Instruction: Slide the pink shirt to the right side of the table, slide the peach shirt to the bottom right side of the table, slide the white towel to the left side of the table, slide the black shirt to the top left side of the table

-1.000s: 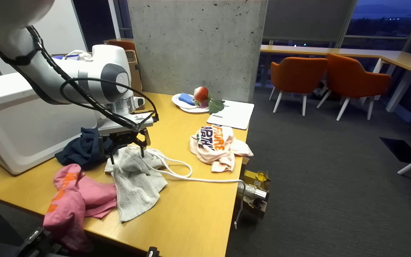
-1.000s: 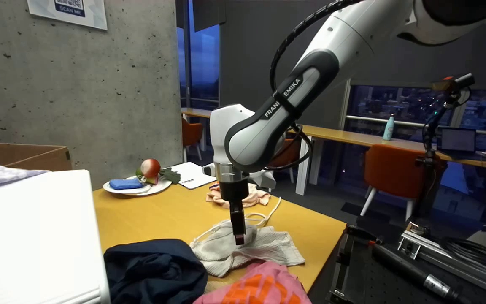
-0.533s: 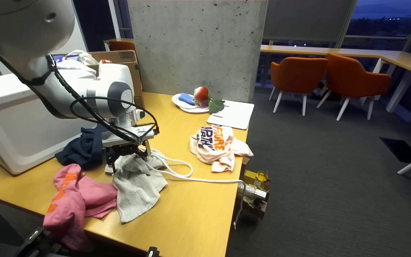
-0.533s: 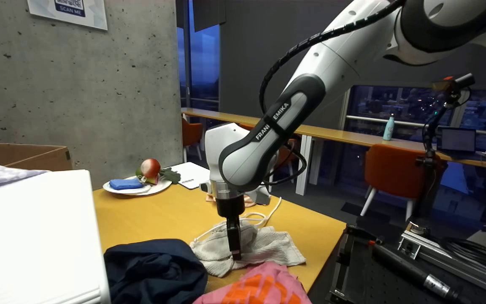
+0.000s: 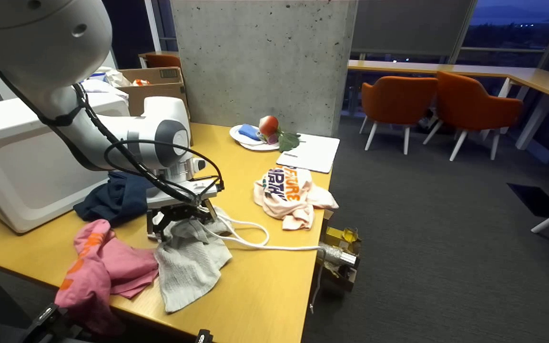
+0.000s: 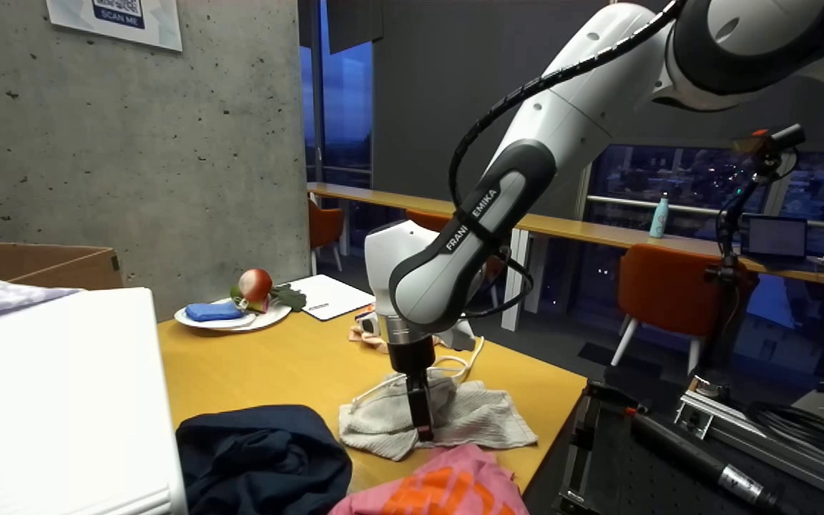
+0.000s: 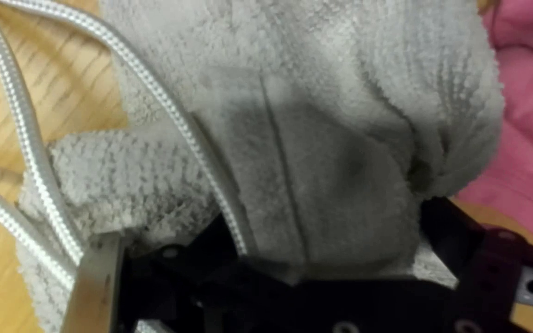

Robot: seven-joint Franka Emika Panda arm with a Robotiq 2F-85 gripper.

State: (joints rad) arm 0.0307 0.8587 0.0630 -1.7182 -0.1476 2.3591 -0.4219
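The white towel point(image 5: 193, 271) lies bunched on the table point(image 5: 255, 295) and shows in both exterior views point(image 6: 487, 422). My gripper point(image 5: 184, 228) is pressed down onto it. In the wrist view its fingers point(image 7: 326, 217) are spread wide, with bunched towel point(image 7: 294, 41) between them; the fingertips are partly hidden. The pink shirt point(image 5: 124, 259) lies beside the towel and hangs over the table edge. The black shirt point(image 5: 115, 202), dark navy in look, lies crumpled behind the gripper, by the white bin. The peach shirt point(image 5: 284, 195) with printed letters lies near the opposite table edge.
A white rope point(image 5: 265, 246) runs over the towel, past a finger, and hangs off the table edge. A large white bin point(image 5: 45, 166) stands beside the black shirt. A plate point(image 5: 255, 146) with a blue item and a white board point(image 5: 310, 155) lie near the concrete column.
My gripper has come down onto the towel and shifted sideways, away from the black shirt. The towel and the rope have moved along with it. The pink shirt has shifted slightly.
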